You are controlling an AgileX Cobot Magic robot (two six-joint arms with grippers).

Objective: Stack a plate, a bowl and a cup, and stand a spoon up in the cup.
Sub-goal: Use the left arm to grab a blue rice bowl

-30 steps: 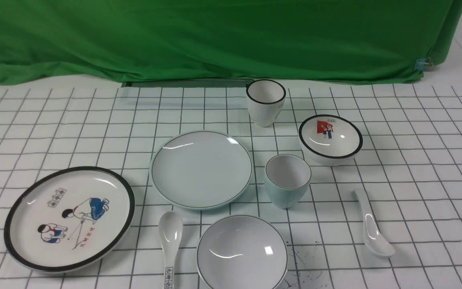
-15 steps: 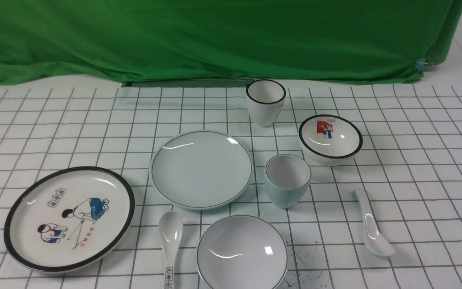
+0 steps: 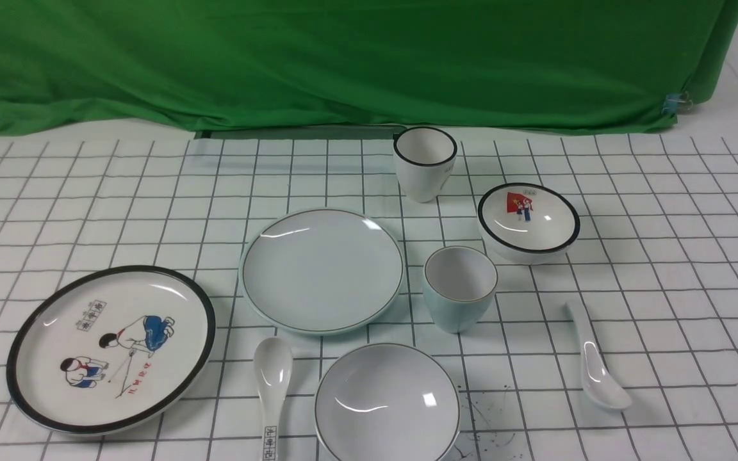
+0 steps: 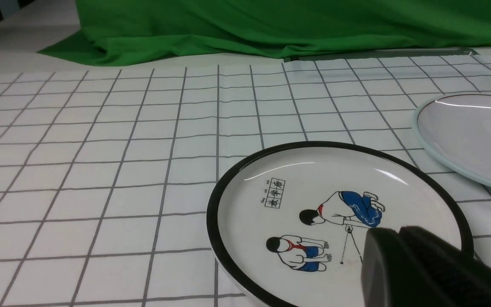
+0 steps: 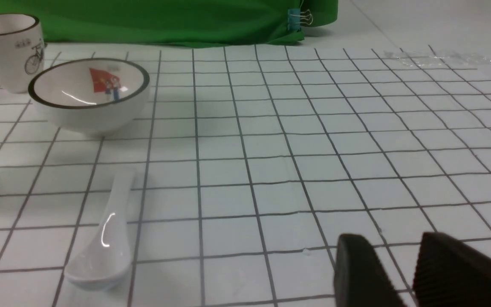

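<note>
A white grid cloth [image 3: 87, 192] covers the table, with a green backdrop [image 3: 343, 57] hung behind. In the front view the plate [image 3: 321, 269] sits at centre, with the cup [image 3: 459, 288] just to its right and not touching it. The bowl [image 3: 387, 403] is at bottom centre and the spoon [image 3: 596, 362] lies at lower right. Nothing is stacked. The left gripper [image 4: 397, 232], seen against the cartoon plate [image 4: 335, 213], has its fingers pressed together and empty. The right gripper [image 5: 392, 245] has its fingers slightly apart over bare cloth, holding nothing.
</note>
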